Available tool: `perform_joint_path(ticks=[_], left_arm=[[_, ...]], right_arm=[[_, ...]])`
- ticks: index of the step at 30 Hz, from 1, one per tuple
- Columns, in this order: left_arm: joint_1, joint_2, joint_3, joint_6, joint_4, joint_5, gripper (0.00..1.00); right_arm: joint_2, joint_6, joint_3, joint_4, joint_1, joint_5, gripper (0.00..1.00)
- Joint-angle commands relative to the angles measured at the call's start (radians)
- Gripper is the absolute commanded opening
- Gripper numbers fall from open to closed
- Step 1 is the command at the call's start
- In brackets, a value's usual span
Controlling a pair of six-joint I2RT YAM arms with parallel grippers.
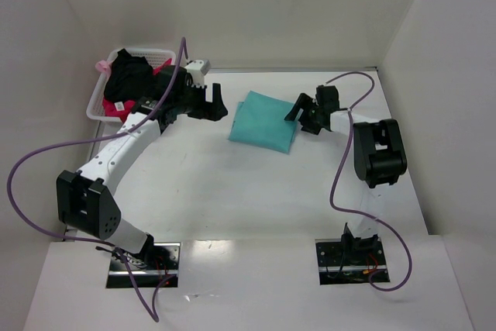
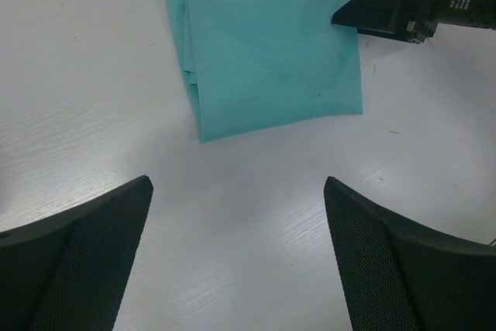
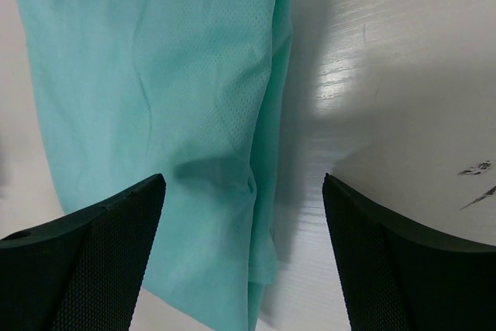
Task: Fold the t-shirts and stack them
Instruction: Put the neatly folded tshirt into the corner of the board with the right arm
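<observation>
The white lattice basket sits behind the left gripper, with the black t-shirt heaped over the pink-red t-shirt inside it. The left gripper's jaws are spread wide and empty. Just ahead of its fingertips, the folded teal t-shirt lies flat on the table. The right gripper stands at the shirt's opposite side with its jaws apart. One finger is over the cloth, the other over bare table, and the folded edge lies between them, unpinched.

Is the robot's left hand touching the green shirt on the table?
Apart. The left wrist view shows a strip of bare white table between the open left hand and the near edge of the folded teal t-shirt.
</observation>
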Motion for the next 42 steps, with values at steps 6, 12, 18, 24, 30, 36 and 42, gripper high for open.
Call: perform_joint_path(ticks=[6,12,18,24,30,36,42], left_arm=[[-0.004,-0.063,-0.03,-0.028,0.03,0.008,0.99],[-0.004,-0.094,-0.059,-0.028,0.03,-0.013,0.99],[-0.004,-0.094,-0.077,-0.038,0.03,-0.013,0.99],[-0.004,-0.085,-0.077,-0.038,0.03,-0.013,0.99],[-0.004,-0.085,-0.077,-0.038,0.03,-0.004,0.99],[-0.004,-0.085,-0.087,-0.038,0.021,-0.004,0.99],[-0.004,-0.085,-0.087,-0.038,0.021,-0.004,0.99]], right_arm=[[0.018,-0.017,0.06,-0.02,0.007,0.059,0.8],[0.07,-0.017,0.109,-0.02,0.007,0.059,0.7],[0.116,-0.017,0.171,-0.02,0.007,0.059,0.57],[0.188,-0.017,0.266,-0.03,0.007,0.059,0.48],[0.251,-0.046,0.385,-0.058,0.007,0.038,0.42],[0.292,-0.079,0.48,-0.093,0.007,0.009,0.42],[0.237,-0.111,0.45,-0.104,0.007,0.008,0.6]])
